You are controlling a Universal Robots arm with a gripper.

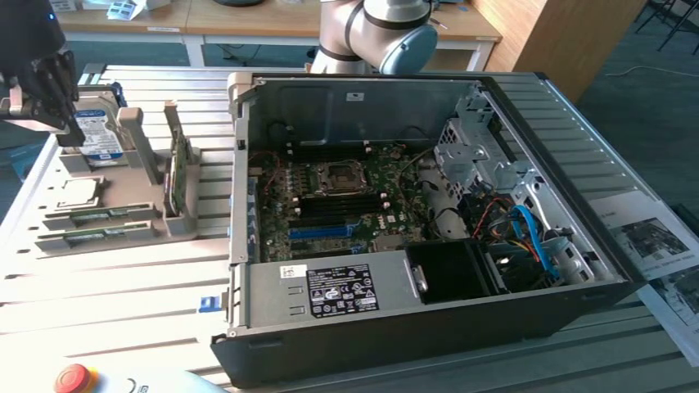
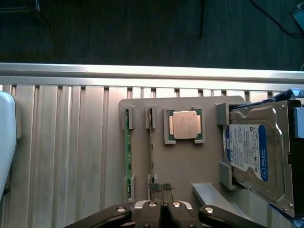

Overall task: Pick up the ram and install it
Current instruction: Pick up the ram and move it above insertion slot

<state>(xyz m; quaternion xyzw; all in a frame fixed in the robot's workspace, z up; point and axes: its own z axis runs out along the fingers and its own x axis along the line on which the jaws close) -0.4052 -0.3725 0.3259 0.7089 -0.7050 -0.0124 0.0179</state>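
Ram (image 2: 151, 147) sits edge-on in a slot of the gray holder (image 2: 190, 166), so sticker and chips can't be made out; hard drive (image 2: 249, 152) is cut off at frame edge. Ram's long axis is horiz., running along the exterior view's left-right, w/ holder left of PC case (image 1: 327, 102). Gripper (image 2: 160, 187) fingers together, holding nothing, near one end of ram.

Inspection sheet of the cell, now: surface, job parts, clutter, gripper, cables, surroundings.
Surface: slatted metal table, grey fixture plate on it.
Job's things: ram stick and second ram stick edge-up in plate slots; open PC case, motherboard inside.
Clutter: CPU, hard drive on the plate; papers beside the case.
Gripper: gripper shut, nothing seen held, over the plate near the sticks.
Cables: blue cable inside the case.
Surroundings: wooden desks behind, red stop button.
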